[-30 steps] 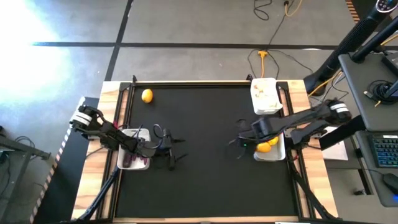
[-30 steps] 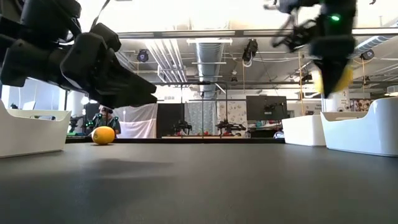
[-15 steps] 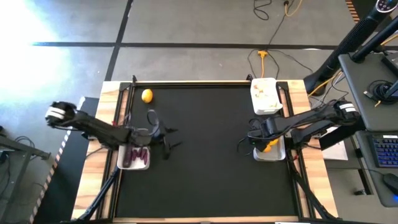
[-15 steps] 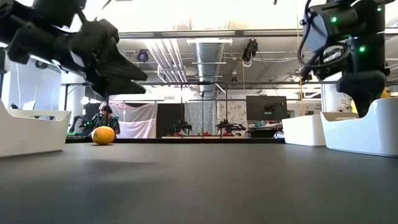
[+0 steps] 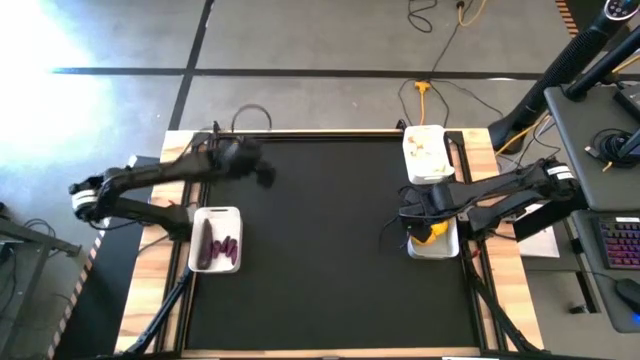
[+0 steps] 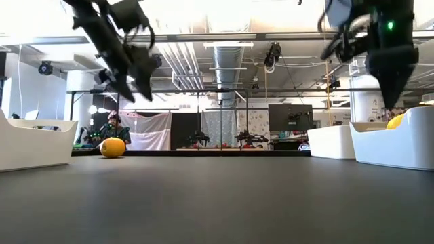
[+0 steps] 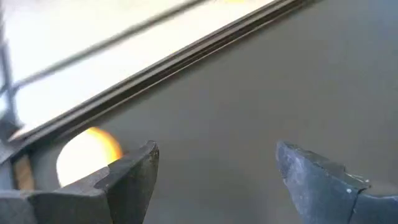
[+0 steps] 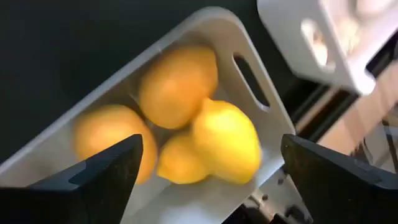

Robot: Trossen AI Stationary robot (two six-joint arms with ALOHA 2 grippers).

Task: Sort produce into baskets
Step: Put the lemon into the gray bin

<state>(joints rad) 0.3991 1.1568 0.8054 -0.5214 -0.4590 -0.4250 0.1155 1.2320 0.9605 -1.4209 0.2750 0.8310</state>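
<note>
Near the worktop's left edge, we saw the purple tray (image 5: 216,240) filled. Our left end effector (image 5: 252,166), spread and empty, hovered near the far-left corner by the last loose lemon (image 6: 112,147); next it needed lowering around it. By the right edge, our right end effector (image 8: 205,180) hung spread over the lemon tray (image 5: 433,243).

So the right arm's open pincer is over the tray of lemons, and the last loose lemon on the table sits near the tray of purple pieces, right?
Not quite. The loose lemon lies by the table's far left corner, well away from the purple tray, as the low view shows; the left pincer is open near it. The rest holds: the right pincer is open over the lemon tray.
</note>
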